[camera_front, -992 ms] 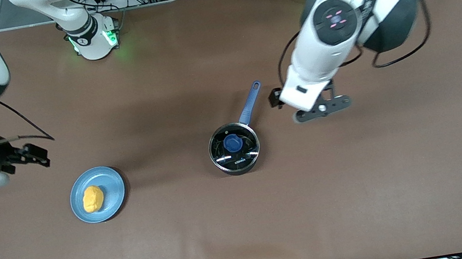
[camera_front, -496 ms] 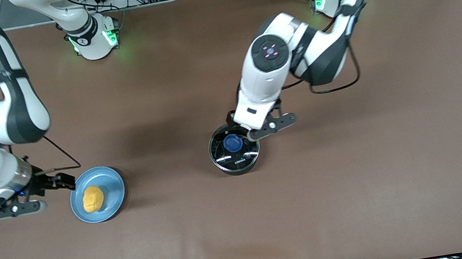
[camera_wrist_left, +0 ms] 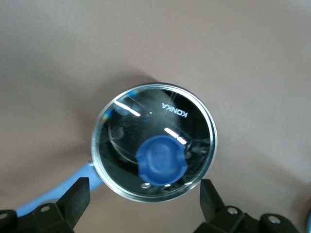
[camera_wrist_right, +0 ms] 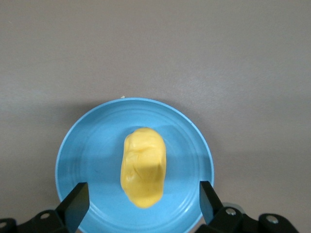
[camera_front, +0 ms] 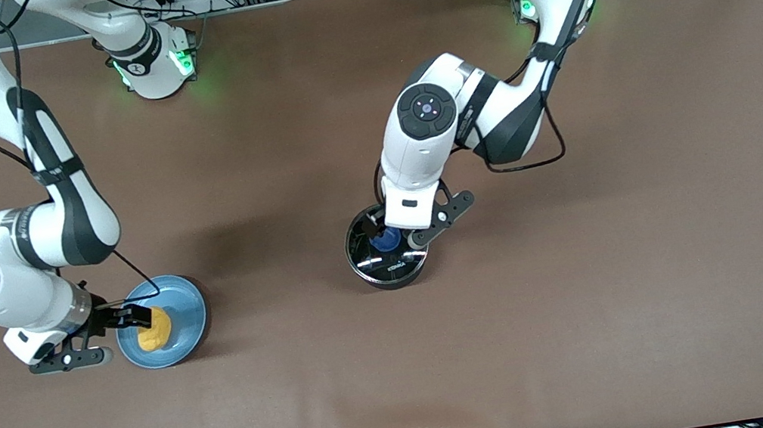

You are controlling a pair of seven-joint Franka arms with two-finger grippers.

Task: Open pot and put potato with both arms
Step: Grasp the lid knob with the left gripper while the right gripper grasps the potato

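Front view: the pot (camera_front: 389, 259) sits near the middle of the table (camera_front: 592, 288), its glass lid (camera_front: 365, 243) on and the blue knob (camera_front: 384, 239) at the lid's centre. The pot's handle is hidden under the left arm. The left gripper (camera_front: 384, 232) hangs over the pot, its wrist coming in from about 1 o'clock of the pot. Toward the right arm's end of the table lies a light-blue plate (camera_front: 187, 314), well apart from the pot, at about 9 o'clock from it. The potato (camera_front: 156, 330) lies on the plate, a little off centre. The right gripper (camera_front: 137, 315) is over the plate's rim and the potato's edge, reaching in from 9 o'clock.

Left wrist view: the two black fingers (camera_wrist_left: 74, 201) of the left gripper stand spread wide, one on either side of the lid, touching nothing. The knob lies at about 5 o'clock of the lid's centre in this picture. A strip of the blue handle (camera_wrist_left: 58, 196) shows beside one finger.

Right wrist view: the right gripper's fingers (camera_wrist_right: 75, 204) are likewise spread wide, one over each side of the plate, with the potato between them and untouched. The potato lies lengthwise from 12 to 6 o'clock on the plate, close to its middle.
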